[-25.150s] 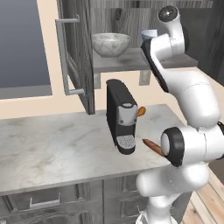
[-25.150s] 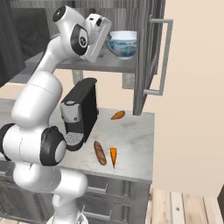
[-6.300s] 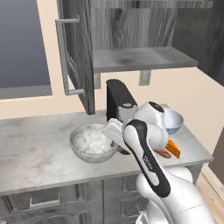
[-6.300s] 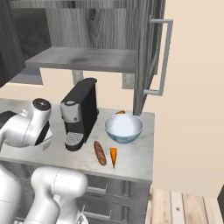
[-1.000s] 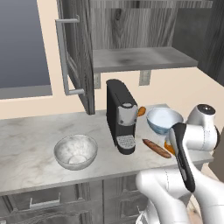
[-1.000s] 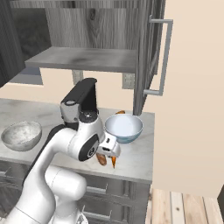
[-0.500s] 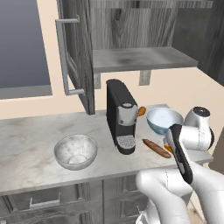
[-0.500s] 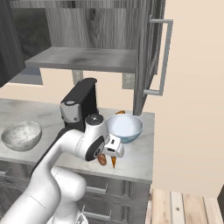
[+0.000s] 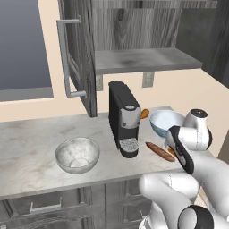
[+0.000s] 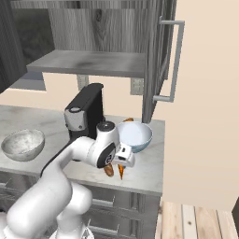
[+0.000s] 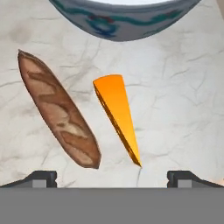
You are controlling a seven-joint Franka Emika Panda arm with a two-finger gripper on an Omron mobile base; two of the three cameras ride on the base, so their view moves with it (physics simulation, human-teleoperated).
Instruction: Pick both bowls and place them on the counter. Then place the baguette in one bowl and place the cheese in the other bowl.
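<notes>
Both bowls sit on the counter (image 9: 27,143): the marbled bowl (image 9: 77,154) left of the black coffee machine (image 9: 124,118), the blue-patterned bowl (image 9: 165,122) on its right. In the hand view the gripper (image 11: 112,177) hangs over the counter with its jaws spread wide, nothing between them. Below it lie the baguette (image 11: 57,108) and, just beside it without touching, the cheese (image 11: 117,113), a wedge whose thin tip points toward the fingertips. The patterned bowl's rim curves along the far edge, near both foods. A small orange-brown lump (image 9: 144,113) peeks out behind the machine
</notes>
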